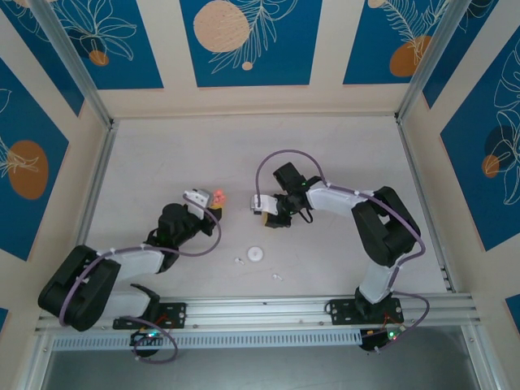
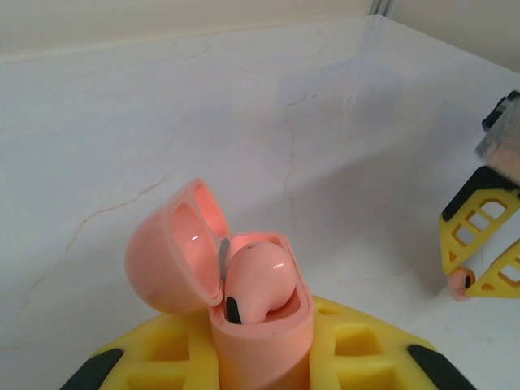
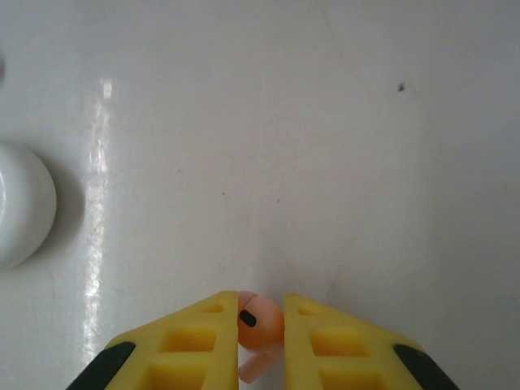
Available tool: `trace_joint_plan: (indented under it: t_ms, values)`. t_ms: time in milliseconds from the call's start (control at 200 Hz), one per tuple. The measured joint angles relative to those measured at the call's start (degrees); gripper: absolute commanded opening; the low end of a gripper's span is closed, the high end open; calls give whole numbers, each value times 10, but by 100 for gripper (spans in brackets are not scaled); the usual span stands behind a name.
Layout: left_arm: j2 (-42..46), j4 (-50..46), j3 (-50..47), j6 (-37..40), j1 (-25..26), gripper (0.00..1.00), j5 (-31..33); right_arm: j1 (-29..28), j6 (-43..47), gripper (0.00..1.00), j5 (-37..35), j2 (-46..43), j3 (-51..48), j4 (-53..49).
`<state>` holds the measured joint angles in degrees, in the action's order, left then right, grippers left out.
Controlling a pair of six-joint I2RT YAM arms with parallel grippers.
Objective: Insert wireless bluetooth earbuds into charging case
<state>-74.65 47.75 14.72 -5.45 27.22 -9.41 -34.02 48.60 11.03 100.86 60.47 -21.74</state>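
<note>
My left gripper (image 2: 260, 361) is shut on a salmon-pink charging case (image 2: 264, 333) and holds it upright with its lid (image 2: 171, 252) swung open to the left. One pink earbud (image 2: 260, 280) sits in the case. From above, this case (image 1: 219, 196) sits at the tip of the left gripper (image 1: 214, 205). My right gripper (image 3: 260, 325) is shut on the second pink earbud (image 3: 262, 321), just above the table. It hangs a short way right of the case, its yellow fingers (image 2: 487, 236) showing at the right edge of the left wrist view. The right gripper (image 1: 266, 216) faces the left one.
A round white case (image 1: 256, 253) lies on the table in front of both grippers; the same white case (image 3: 20, 203) sits at the left edge of the right wrist view. Two tiny white earbuds (image 1: 238, 261) (image 1: 278, 278) lie loose near it. Aluminium rails (image 1: 422, 195) border the table.
</note>
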Motion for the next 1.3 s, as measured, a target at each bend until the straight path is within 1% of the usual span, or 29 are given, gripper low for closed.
trace_joint_plan:
  t_ms: [185, 500, 630, 750, 835, 1020, 1300]
  values:
    - [-56, 48, 3, 0, 19, 14, 0, 18, -50, 16, 34, -43, -29, 49]
    - [-114, 106, 20, 0, 28, 14, -7, 35, -103, 14, 63, -65, -61, 94]
    - [-167, 159, 20, -1, 36, 14, -26, 37, -122, 14, 71, -77, -77, 115]
    - [-224, 228, 20, -7, 42, 14, -44, 39, -142, 14, 81, -89, -81, 138]
    - [-247, 254, 20, -11, 47, 14, -54, 42, -156, 14, 94, -99, -86, 166]
    - [-253, 285, 30, -10, 66, 14, -67, 50, -197, 14, 117, -103, -98, 229]
    - [-253, 299, 37, -4, 74, 14, -80, 52, -243, 14, 148, -103, -99, 315]
